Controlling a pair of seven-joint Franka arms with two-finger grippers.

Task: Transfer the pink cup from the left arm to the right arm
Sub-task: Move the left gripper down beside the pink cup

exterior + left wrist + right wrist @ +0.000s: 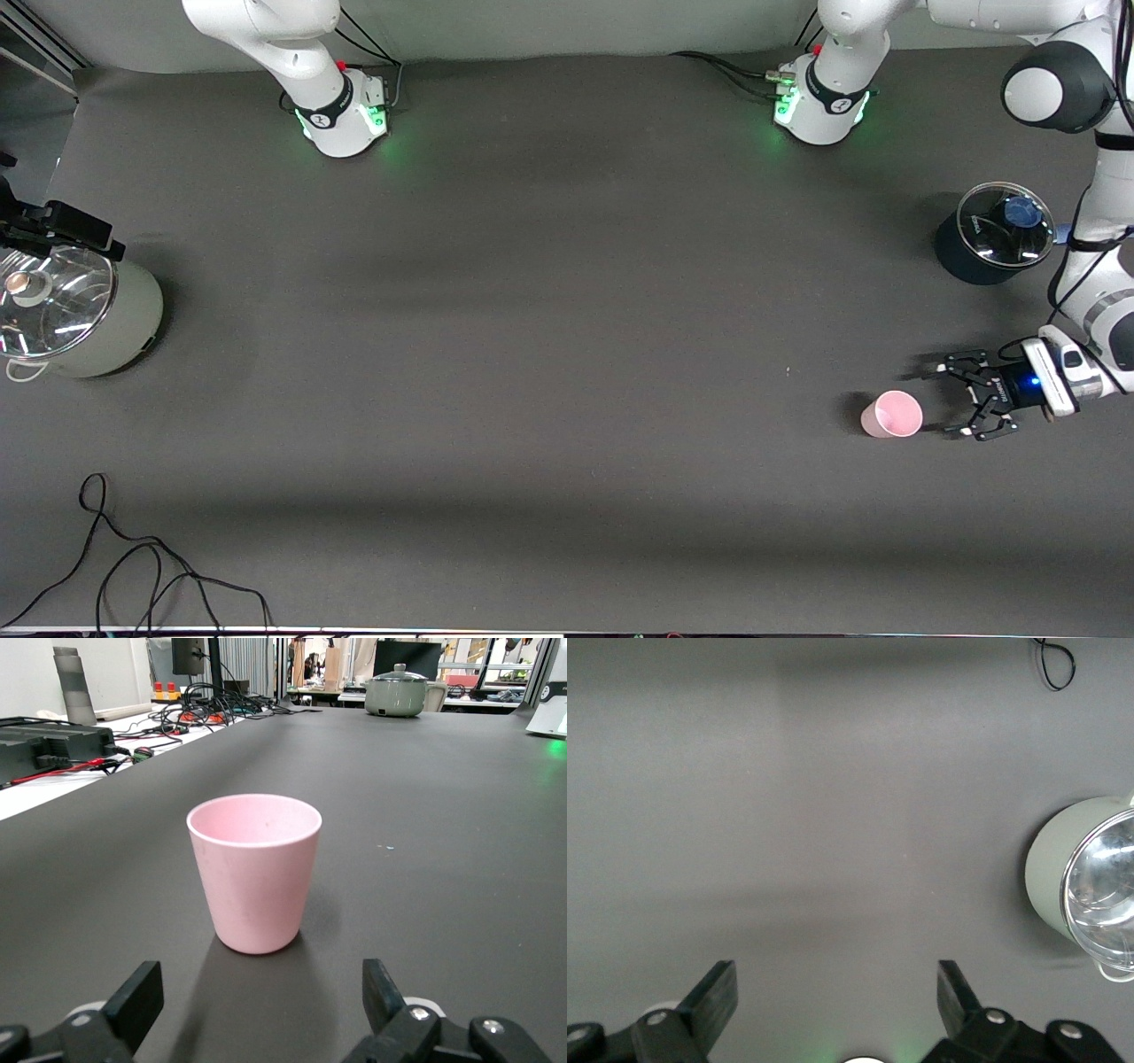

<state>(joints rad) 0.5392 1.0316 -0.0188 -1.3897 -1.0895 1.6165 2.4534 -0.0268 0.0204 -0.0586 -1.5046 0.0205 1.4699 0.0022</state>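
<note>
The pink cup (pixel 892 414) stands upright and empty on the dark table, toward the left arm's end. My left gripper (pixel 955 396) is low over the table beside the cup, pointing at it, fingers open with a short gap to the cup. The left wrist view has the cup (pixel 255 870) centred just ahead of the open left gripper (pixel 261 992), which holds nothing. The right arm's base (pixel 341 111) shows, and its hand is at the left edge of the front view. In its wrist view the right gripper (pixel 837 988) hangs open and empty high above bare table.
A dark round pot with a glass lid (pixel 992 235) sits beside the left arm, farther from the front camera than the cup. A pale green pot with a glass lid (pixel 80 310) stands at the right arm's end. A loose black cable (pixel 133 567) lies near the front edge.
</note>
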